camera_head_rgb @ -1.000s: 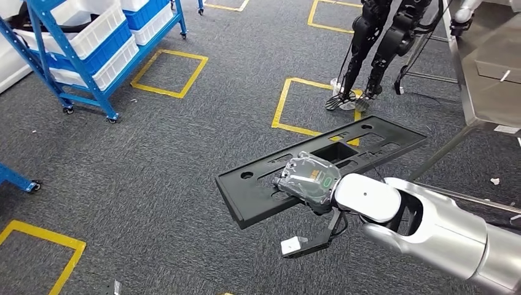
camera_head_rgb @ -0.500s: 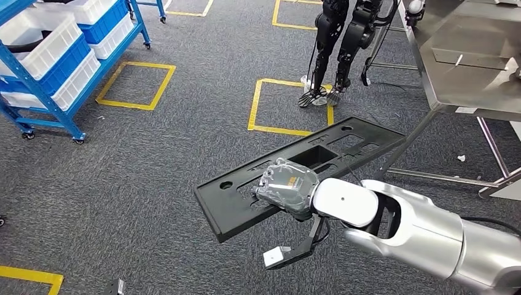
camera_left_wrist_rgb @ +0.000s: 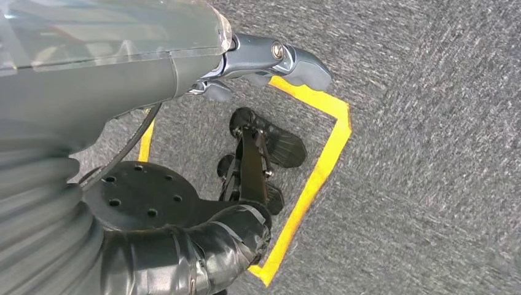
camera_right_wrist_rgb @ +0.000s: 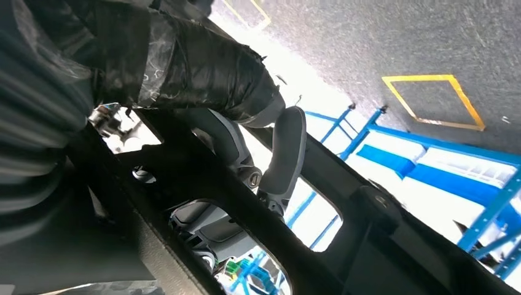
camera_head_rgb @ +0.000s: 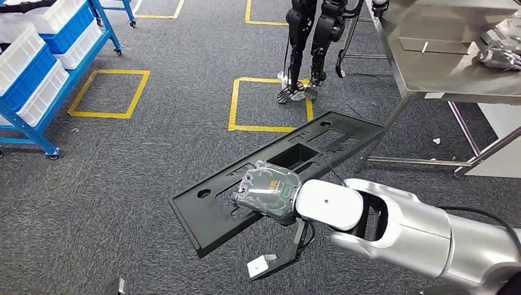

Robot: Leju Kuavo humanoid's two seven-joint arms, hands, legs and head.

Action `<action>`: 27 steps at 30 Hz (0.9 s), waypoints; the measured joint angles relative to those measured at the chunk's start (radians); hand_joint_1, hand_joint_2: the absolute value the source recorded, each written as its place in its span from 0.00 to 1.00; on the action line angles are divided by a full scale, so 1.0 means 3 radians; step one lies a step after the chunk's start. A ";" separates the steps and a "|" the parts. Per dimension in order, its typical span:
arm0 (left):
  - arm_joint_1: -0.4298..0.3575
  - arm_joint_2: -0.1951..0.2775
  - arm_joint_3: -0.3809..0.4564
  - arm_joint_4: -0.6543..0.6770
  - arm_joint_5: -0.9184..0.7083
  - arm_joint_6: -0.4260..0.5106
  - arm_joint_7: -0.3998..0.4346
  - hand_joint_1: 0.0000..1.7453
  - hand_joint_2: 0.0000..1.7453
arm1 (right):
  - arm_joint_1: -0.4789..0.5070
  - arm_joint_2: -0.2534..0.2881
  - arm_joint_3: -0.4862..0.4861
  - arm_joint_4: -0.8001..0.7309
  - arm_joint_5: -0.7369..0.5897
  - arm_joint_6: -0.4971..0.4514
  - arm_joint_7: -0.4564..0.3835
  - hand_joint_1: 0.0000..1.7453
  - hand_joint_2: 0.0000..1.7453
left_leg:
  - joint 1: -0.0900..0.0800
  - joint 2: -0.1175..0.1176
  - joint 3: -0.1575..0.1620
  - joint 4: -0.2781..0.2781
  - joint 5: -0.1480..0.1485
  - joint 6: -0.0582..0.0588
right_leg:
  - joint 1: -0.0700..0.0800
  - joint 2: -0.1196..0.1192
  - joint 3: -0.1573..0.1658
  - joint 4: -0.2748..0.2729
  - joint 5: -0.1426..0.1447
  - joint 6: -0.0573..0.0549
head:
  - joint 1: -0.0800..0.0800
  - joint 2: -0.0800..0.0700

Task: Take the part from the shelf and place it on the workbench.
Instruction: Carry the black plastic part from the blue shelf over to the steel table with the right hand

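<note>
Whole view swung toward steel workbench (camera_head_rgb: 430,74); right hand (camera_head_rgb: 267,193) clamped on black part (camera_head_rgb: 215,212).

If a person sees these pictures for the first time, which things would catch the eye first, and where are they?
First comes the long black part, held above the grey carpet in the middle of the head view by the right hand, with the silver arm reaching in from the lower right. Next is the steel workbench at the upper right. The blue shelf with white bins stands at the upper left.
</note>
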 joint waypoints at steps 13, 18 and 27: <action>0.0198 0.0014 -0.0286 -0.0278 0.0297 0.0213 0.0269 0.00 1.00 | 0.0042 0.0056 0.0103 0.0021 -0.0018 -0.0015 -0.0017 1.00 1.00 | 0.0034 -0.0489 -0.0134 0.0083 0.0067 -0.0039 | -0.0064 0.0450 -0.0008 0.0117 -0.0087 0.0054 | -0.0010 0.0000; 0.0350 -0.0001 -0.0502 -0.0532 0.0430 0.0351 0.0419 0.00 1.00 | 0.0100 0.0050 0.0103 0.0054 -0.0018 -0.0077 -0.0045 1.00 1.00 | 0.0036 -0.0323 -0.0085 0.0018 0.0084 0.0056 | -0.0071 0.0252 -0.0172 0.0429 -0.0255 0.0133 | 0.0013 0.0000; 0.0495 -0.0004 -0.0732 -0.0793 0.0532 0.0454 0.0549 0.00 1.00 | 0.0181 0.0043 0.0100 0.0100 -0.0016 -0.0094 -0.0056 1.00 1.00 | 0.0016 -0.0069 -0.0004 0.0005 0.0009 0.0031 | -0.0046 -0.0029 -0.0093 0.0105 0.0019 0.0087 | 0.0021 0.0000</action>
